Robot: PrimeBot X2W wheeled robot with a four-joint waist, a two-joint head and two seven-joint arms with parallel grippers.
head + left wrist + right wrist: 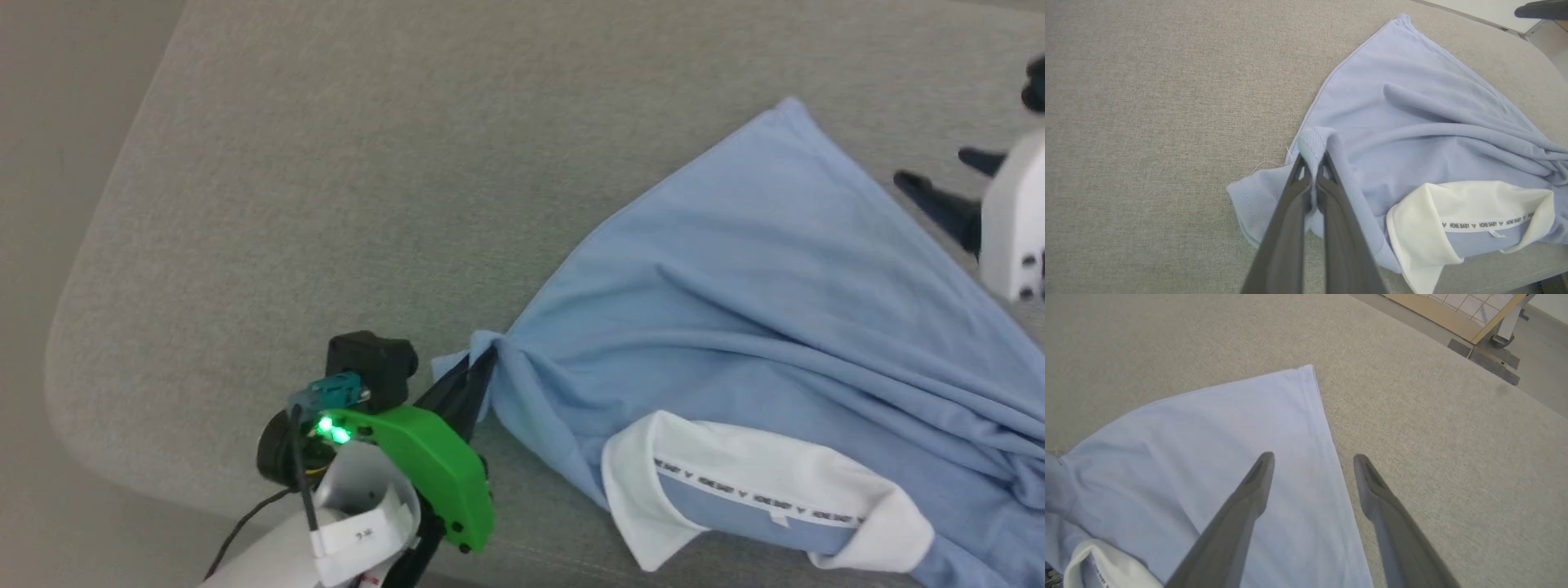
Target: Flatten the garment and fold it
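The garment [759, 310], a light blue shirt with a white collar [759, 482], lies crumpled on the grey padded surface, one corner spread toward the far side. My left gripper [483, 363] is shut on a bunched fold at the shirt's left edge, lifting it a little. In the left wrist view the garment [1412, 134] has a ridge of blue cloth pinched between the tips of that gripper [1312, 163]. My right gripper [931, 166] hovers open at the shirt's right side. From its own wrist view the right gripper [1313, 459] straddles the hem of the garment [1208, 457], holding nothing.
The grey fabric surface [326, 163] has a rounded corner at the left, with floor [49, 122] beyond it. Bare surface stretches left of and behind the shirt. A wooden-edged tiled area [1457, 306] lies past the far edge.
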